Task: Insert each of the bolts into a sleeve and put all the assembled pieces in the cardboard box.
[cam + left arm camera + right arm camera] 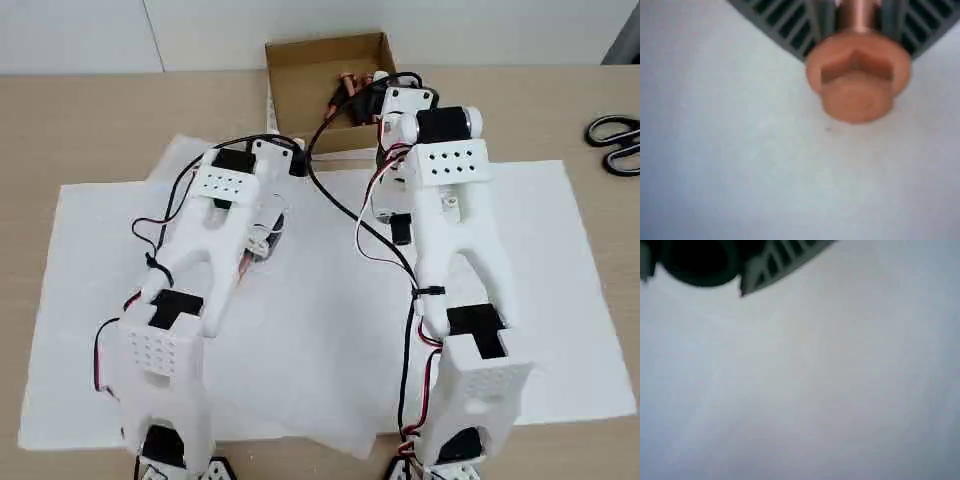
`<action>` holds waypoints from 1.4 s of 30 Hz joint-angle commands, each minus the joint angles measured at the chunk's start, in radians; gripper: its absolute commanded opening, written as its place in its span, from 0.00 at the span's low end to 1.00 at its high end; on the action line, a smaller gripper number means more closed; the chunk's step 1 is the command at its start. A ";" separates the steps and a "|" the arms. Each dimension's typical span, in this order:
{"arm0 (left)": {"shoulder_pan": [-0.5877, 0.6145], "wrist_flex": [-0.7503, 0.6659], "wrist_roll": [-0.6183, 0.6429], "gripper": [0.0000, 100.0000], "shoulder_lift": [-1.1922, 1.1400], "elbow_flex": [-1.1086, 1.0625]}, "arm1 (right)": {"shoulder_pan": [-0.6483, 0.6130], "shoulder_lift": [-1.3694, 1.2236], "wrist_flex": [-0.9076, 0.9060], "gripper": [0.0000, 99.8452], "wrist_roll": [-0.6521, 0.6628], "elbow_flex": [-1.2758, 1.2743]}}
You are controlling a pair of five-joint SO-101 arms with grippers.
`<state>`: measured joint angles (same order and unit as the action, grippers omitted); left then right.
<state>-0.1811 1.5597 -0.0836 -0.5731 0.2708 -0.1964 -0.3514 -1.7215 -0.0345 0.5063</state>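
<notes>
Wooden table (100, 120) under my overhead camera.
I see a white sheet (320, 350) spread over it, scissors (615, 143) at its right edge, white wall (80, 35) behind.

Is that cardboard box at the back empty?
No, a few copper-coloured pieces lie inside the cardboard box, toward its right side.

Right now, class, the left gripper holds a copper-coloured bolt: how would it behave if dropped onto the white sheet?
The bolt looks like rigid moulded plastic, so probably stiff and light. Its round flange and shank suggest it may roll in a curve on the white sheet, though the hexagonal head might check it.
</notes>
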 commanded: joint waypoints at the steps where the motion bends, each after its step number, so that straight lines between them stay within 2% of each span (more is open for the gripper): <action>1: -0.048 0.046 -0.006 0.01 0.135 0.088 | 0.008 0.064 0.005 0.00 -0.011 0.003; 5: -0.040 0.109 -0.043 0.01 0.209 0.202 | 0.010 0.070 0.015 0.01 -0.012 0.008; 10: 0.026 0.183 -0.040 0.01 0.238 0.272 | 0.010 0.111 0.058 0.01 -0.041 0.008; 22: 0.141 0.192 -0.038 0.01 0.385 0.269 | 0.008 0.596 0.099 0.01 -0.068 0.003; 30: 0.230 0.193 -0.040 0.01 0.471 0.269 | -0.007 0.783 0.088 0.01 -0.068 0.000; 36: 0.224 0.193 -0.040 0.01 0.588 0.193 | -0.008 1.036 0.133 0.01 -0.066 -0.166; 42: 0.212 0.193 -0.040 0.01 0.697 0.027 | -0.007 1.354 0.374 0.00 -0.034 -0.585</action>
<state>0.0338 1.7346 -0.1250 0.0376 0.3368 -0.2025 0.8730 -1.4883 -0.0928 0.1166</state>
